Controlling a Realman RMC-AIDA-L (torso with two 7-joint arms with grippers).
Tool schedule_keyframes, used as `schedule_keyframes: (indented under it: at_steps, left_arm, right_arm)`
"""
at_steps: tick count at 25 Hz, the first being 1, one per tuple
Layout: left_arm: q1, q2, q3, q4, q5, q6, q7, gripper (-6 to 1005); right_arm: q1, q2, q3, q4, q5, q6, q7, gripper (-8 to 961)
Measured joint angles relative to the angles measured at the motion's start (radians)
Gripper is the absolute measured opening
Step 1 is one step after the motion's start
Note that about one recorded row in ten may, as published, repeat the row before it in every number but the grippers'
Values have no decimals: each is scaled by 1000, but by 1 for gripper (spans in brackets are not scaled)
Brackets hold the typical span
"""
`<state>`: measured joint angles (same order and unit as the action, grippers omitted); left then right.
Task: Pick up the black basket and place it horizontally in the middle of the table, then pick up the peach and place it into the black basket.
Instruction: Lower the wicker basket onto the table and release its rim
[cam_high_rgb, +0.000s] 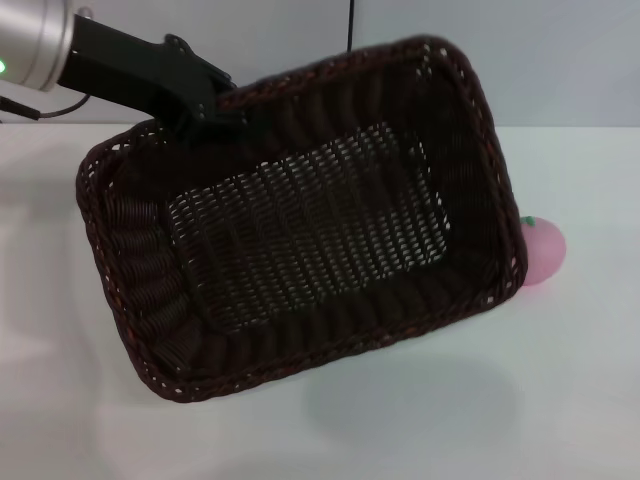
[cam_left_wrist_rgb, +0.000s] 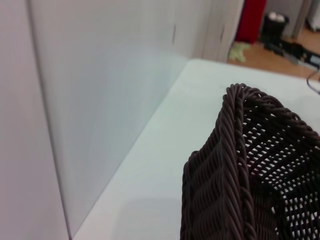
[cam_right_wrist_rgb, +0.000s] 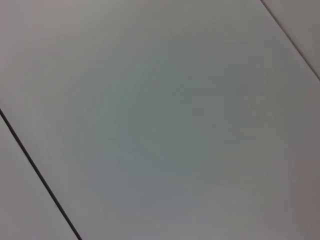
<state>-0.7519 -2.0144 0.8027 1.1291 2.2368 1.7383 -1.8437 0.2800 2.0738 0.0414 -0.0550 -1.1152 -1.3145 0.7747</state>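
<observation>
A large, very dark brown-black rectangular basket (cam_high_rgb: 300, 225) of woven wicker-style strands, with a ropelike braided rim and openwork weave. A small round pink peach (cam_high_rgb: 543, 250) looks smooth and softly matt. The white counter (cam_high_rgb: 560, 400) is smooth with a faint sheen.

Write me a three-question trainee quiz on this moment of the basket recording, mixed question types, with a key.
1. True or false: the peach lies inside the black basket.
2. Which gripper holds the basket's rim: A) left gripper B) right gripper?
3. Fill in: the basket looks tilted and lifted above the white ____.

Key: 1 false, it lies on the table beside the basket's right end; 2 A; 3 table.
</observation>
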Motion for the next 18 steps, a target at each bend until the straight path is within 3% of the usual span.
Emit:
schedule_keyframes:
  at_steps: [10,18]
  left_arm:
    - [-148,-42,136,-1,173,23,17,287]
    - [-203,-45,186,-42,182,25,25,302]
  right_arm:
    - [-2,1,0,19,0,9,0,696]
    - [-3,2,0,29,-5,35,0,696]
